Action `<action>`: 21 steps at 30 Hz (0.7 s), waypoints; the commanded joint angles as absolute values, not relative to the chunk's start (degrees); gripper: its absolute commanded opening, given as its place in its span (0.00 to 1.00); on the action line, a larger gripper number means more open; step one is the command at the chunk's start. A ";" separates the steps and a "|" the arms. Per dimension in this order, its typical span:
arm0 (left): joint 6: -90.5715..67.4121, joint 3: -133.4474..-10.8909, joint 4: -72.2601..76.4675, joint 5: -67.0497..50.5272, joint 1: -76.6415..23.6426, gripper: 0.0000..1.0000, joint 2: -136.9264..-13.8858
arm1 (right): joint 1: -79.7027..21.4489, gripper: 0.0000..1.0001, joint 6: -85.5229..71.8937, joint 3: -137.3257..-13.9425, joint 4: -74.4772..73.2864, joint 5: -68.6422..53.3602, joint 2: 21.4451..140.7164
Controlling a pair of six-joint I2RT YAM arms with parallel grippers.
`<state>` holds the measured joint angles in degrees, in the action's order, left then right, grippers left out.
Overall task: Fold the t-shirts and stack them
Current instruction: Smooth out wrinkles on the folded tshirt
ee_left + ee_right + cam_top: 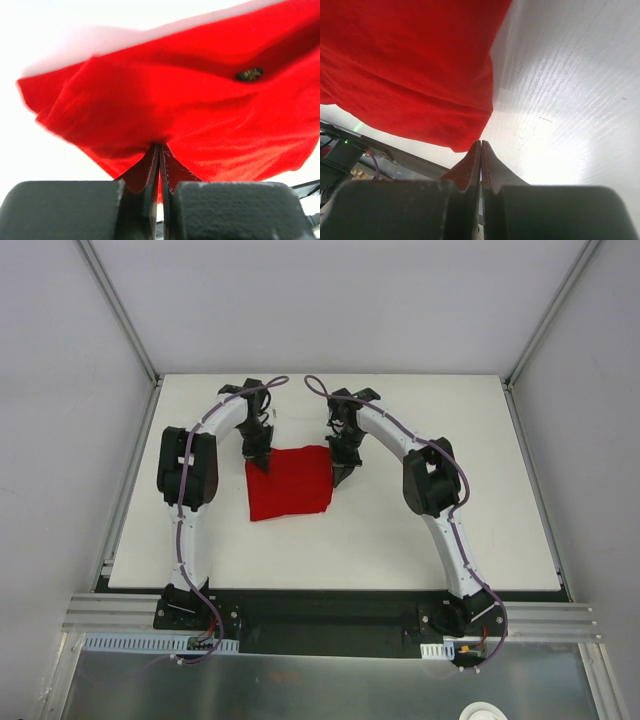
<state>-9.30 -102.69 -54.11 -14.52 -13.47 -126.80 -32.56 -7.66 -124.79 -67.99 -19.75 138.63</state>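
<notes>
Reaching over the far-left corner of the cloth, left gripper [259,464] points down with its tips on the fabric. In the left wrist view the two black fingers [150,167] are pressed fully together. Fabric puckers to a point at their tips, and a sliver of red shows in the seam between them, so the corner is pinched.

Centre: bright red fabric t-shirt [290,484] folded into a rough rectangle, lying flat on the white rectangular table [420,530], roughly midway between the two arms. No print seen.

Right: right gripper [339,478] is at the shirt's right edge, near the far corner. In the right wrist view its fingers [492,165] are closed tight, tips on the table surface beside the cloth's hem. Cannot tell whether any fabric is caught there.
</notes>
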 commanded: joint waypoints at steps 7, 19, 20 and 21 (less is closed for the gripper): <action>-6.68 -99.41 -55.55 -12.65 -12.92 0.00 -115.67 | -32.96 0.01 -7.56 -126.65 -70.22 -20.13 139.40; -6.68 -87.19 -52.21 -11.70 -12.57 0.00 -116.89 | -33.13 0.01 -7.21 -127.09 -70.66 -20.22 139.39; -6.68 -87.01 -52.29 -9.78 -12.39 0.00 -117.07 | -33.05 0.01 -7.03 -127.09 -70.93 -20.21 139.31; -6.94 -86.92 -52.29 -8.80 -12.39 0.00 -116.64 | -33.13 0.00 -6.86 -127.00 -71.19 -20.04 139.31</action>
<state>-7.86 -87.37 -52.56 -12.19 -13.02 -117.21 -32.73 -7.60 -124.81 -68.07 -19.94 139.63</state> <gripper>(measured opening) 0.003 0.009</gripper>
